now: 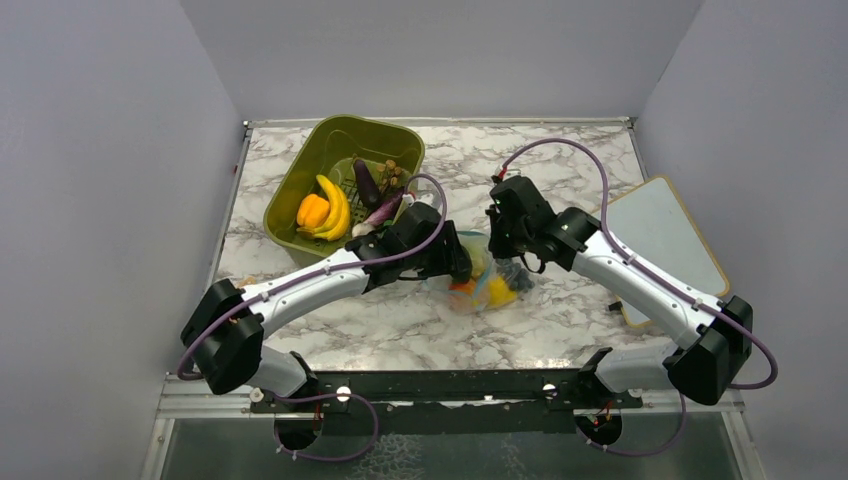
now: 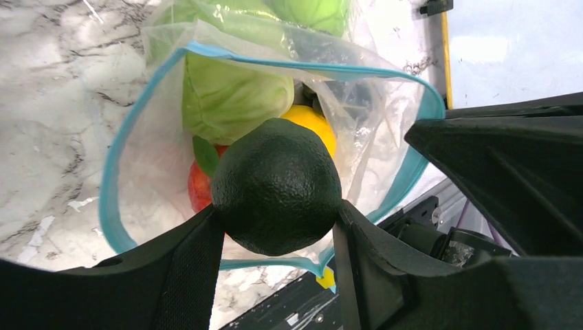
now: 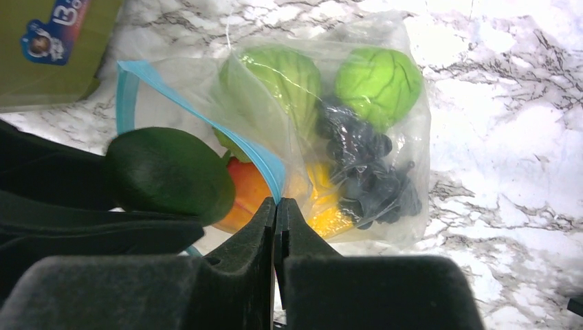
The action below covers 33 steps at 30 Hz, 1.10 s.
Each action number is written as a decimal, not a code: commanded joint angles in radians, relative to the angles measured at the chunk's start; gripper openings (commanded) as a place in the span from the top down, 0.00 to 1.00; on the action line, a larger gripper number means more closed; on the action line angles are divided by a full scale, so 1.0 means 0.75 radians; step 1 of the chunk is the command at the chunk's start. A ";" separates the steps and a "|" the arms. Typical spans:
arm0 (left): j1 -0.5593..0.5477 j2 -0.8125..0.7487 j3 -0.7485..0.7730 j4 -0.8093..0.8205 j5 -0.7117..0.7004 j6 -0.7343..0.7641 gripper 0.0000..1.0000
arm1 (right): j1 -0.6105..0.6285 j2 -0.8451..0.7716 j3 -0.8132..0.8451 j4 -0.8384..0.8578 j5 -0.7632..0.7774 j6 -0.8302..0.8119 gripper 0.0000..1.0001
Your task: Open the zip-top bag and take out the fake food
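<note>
Left gripper jaws clamp a dark-green pebbled plastic fruit at the mouth of the clear zip-top bag; right gripper jaws pinch shut on its teal rim.

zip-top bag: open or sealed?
Open. On the zip-top bag the teal zipper strip gapes in a wide loop, left gripper holding a dark green fruit there.

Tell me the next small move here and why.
Probably draw the left gripper back, away from the zip-top bag. It clamps a dark green round piece right at the open mouth, while the right gripper is shut on the blue zipper strip. Other fake food lies inside.
</note>
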 commanded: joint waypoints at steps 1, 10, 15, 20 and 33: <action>-0.003 -0.085 0.066 -0.061 -0.118 0.056 0.92 | 0.004 -0.040 -0.047 0.012 0.069 0.028 0.99; 0.024 -0.225 0.156 -0.197 -0.292 0.174 0.95 | 0.004 -0.083 -0.118 0.078 0.025 0.027 0.99; 0.200 -0.268 0.199 -0.226 -0.173 0.205 0.95 | 0.004 -0.097 -0.141 0.091 0.005 0.033 0.99; 0.458 -0.284 0.234 -0.225 0.000 0.246 0.96 | 0.004 -0.100 -0.140 0.091 -0.015 0.027 0.99; 0.875 -0.078 0.363 -0.182 0.114 0.270 0.96 | 0.004 -0.106 -0.134 0.106 -0.052 0.013 0.99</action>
